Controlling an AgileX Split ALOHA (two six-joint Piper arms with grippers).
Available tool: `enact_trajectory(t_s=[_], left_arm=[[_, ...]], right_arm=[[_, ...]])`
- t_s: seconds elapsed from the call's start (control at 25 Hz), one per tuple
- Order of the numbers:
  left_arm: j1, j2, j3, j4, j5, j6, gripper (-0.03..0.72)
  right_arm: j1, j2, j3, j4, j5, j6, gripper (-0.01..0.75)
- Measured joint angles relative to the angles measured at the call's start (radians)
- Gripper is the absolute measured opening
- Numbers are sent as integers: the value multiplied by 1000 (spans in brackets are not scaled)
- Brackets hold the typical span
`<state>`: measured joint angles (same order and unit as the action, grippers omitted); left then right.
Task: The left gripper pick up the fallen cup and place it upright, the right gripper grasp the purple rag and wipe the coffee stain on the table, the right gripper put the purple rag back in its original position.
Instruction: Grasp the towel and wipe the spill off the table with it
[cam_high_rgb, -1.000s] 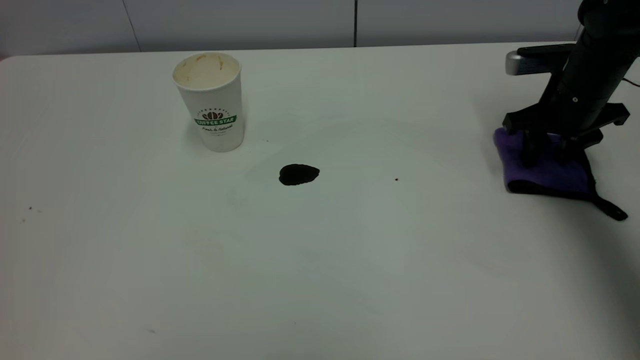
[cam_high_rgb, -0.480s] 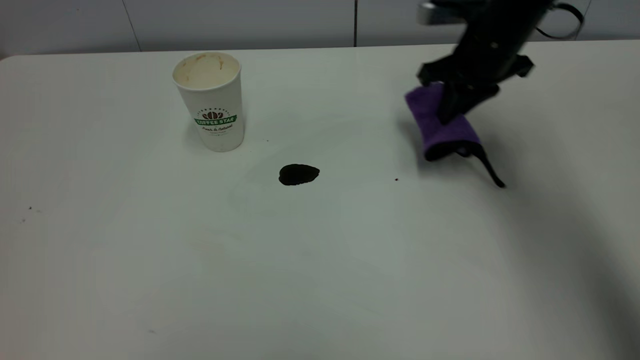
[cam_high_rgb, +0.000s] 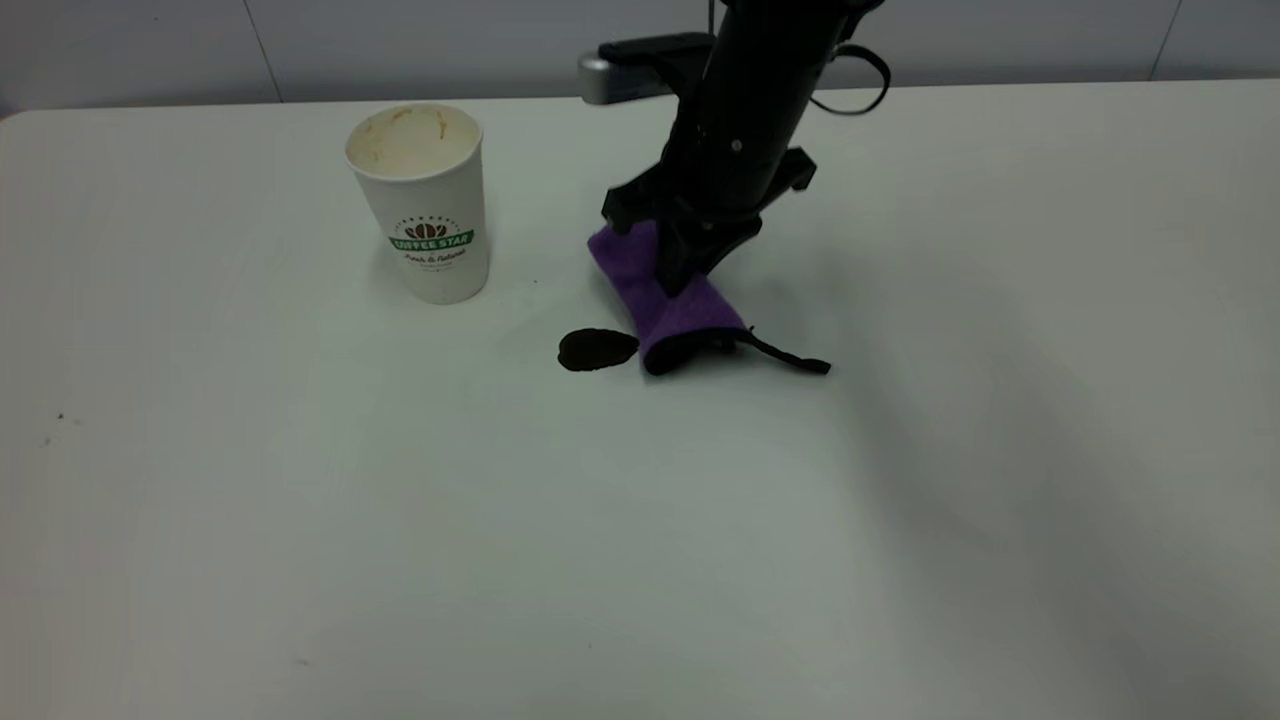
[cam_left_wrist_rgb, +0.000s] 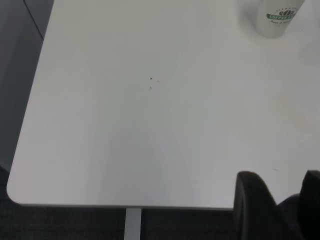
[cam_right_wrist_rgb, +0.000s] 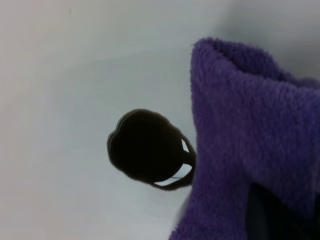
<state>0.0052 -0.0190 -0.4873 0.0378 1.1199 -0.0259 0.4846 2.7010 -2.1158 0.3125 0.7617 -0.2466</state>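
The cup (cam_high_rgb: 425, 215) stands upright on the table (cam_high_rgb: 640, 560) at the back left; it also shows in the left wrist view (cam_left_wrist_rgb: 276, 17). The coffee stain (cam_high_rgb: 597, 349) lies in front of the cup, to its right. My right gripper (cam_high_rgb: 690, 265) is shut on the purple rag (cam_high_rgb: 668, 305), whose lower edge meets the table just right of the stain, with its black loop tail (cam_high_rgb: 790, 358) trailing right. The right wrist view shows the rag (cam_right_wrist_rgb: 250, 125) beside the stain (cam_right_wrist_rgb: 145, 150). My left gripper (cam_left_wrist_rgb: 280, 180) is open and empty over the table's front edge, far from the cup.
A few tiny dark specks (cam_high_rgb: 60, 416) lie at the left of the table. The table's rounded corner and edge (cam_left_wrist_rgb: 15, 192) show in the left wrist view, with dark floor beyond. A grey wall runs behind the table.
My right gripper has lifted the purple rag from the table's right side and carried it left to just beside the coffee stain. Cup and stain have not moved.
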Motion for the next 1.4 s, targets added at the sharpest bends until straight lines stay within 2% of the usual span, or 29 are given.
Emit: enact_trajectory(t_s=[0.24, 0.4, 0.64, 0.88, 1.08, 1.4], left_arm=[[0, 0, 0, 0, 0, 1, 254], [0, 0, 0, 0, 0, 1, 254], [0, 0, 0, 0, 0, 0, 254], [0, 0, 0, 0, 0, 0, 254], [0, 0, 0, 0, 0, 0, 254], [0, 0, 0, 0, 0, 0, 254]], right_arm=[[1, 71, -16, 155, 13, -14, 59], [35, 80, -17, 243, -2, -49, 59], [107, 94, -17, 283, -132, -43, 59], [112, 123, -27, 358, -273, -12, 59], [70, 134, -30, 383, -296, 4, 59], [-93, 135, -37, 331, -296, 17, 59]])
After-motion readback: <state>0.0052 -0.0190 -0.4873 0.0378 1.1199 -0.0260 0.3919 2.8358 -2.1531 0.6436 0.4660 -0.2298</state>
